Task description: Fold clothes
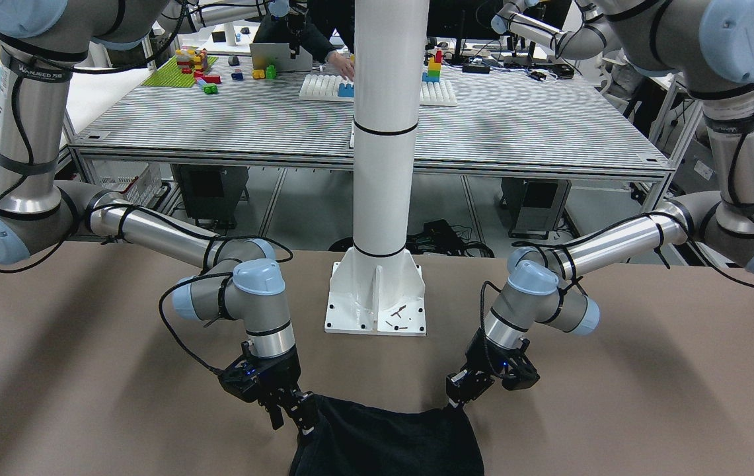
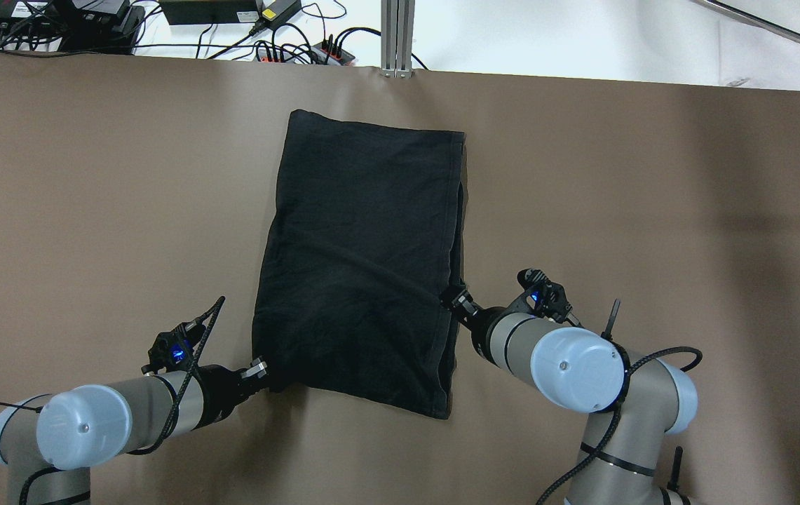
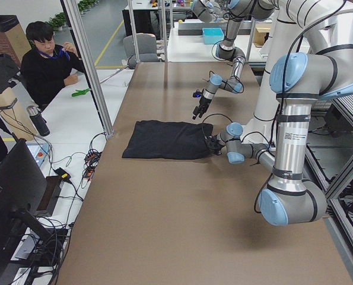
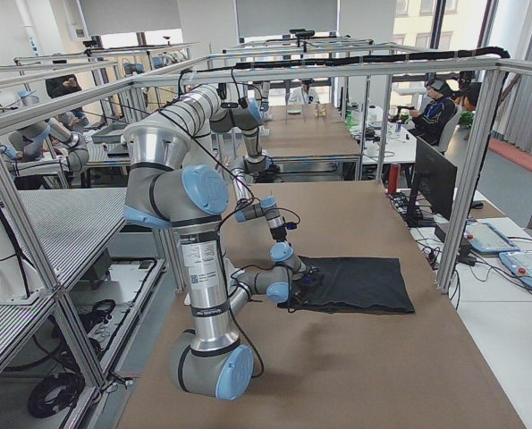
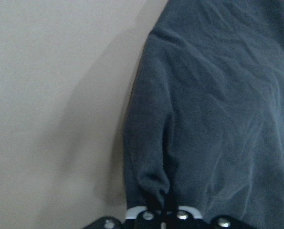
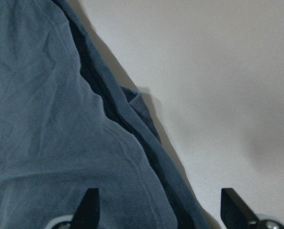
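Note:
The black garment (image 2: 364, 266) lies folded and flat in the middle of the brown table (image 2: 91, 175). My left gripper (image 2: 259, 368) is shut on its near left corner; the left wrist view shows the fabric (image 5: 218, 119) bunched where the gripper (image 5: 163, 214) pinches it. My right gripper (image 2: 452, 298) is at the garment's right edge. In the right wrist view its fingers (image 6: 89, 210) stand wide apart, and the layered edge of the cloth (image 6: 46, 119) lies between them. In the front view the left gripper (image 1: 461, 396) and right gripper (image 1: 297, 413) flank the cloth (image 1: 390, 443).
A white pillar (image 1: 383, 132) on a base plate (image 1: 377, 297) stands at the robot's edge of the table, between the two arms. Cables and power strips (image 2: 231, 28) lie past the far edge. A person (image 3: 45, 65) sits at a side desk.

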Tool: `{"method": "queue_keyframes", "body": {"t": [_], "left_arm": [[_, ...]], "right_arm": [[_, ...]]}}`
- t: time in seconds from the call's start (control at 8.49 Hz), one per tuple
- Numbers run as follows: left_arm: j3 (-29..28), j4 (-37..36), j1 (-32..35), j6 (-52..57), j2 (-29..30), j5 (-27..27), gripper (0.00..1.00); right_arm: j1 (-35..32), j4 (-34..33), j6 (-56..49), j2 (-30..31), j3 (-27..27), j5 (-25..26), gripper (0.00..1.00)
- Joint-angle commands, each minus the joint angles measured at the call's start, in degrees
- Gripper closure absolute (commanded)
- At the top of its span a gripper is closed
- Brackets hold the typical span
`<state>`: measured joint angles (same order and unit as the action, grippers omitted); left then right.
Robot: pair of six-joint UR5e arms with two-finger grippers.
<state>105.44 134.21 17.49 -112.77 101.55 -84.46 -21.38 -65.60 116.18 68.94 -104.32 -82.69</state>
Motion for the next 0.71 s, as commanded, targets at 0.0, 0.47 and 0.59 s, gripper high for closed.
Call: {"method": "queue_keyframes", "body": {"t": [0.0,0.47,0.59], "left_arm": [[-0.06,-0.09,0.00,0.01,0.14,1.14,1.00],[-0.06,-0.09,0.00,0.10,0.14,1.14,1.00],[-0.06,-0.09,0.00,0.10,0.06,1.14,1.00]], "right_arm": [[3.10,-1.11,0.89,-0.91,1.74,2.62,0.10],[3.10,-1.11,2.56,-4.24,6.13,4.29,0.10],[3.10,-1.11,2.91,-4.87,6.32,4.30,0.13]]}}
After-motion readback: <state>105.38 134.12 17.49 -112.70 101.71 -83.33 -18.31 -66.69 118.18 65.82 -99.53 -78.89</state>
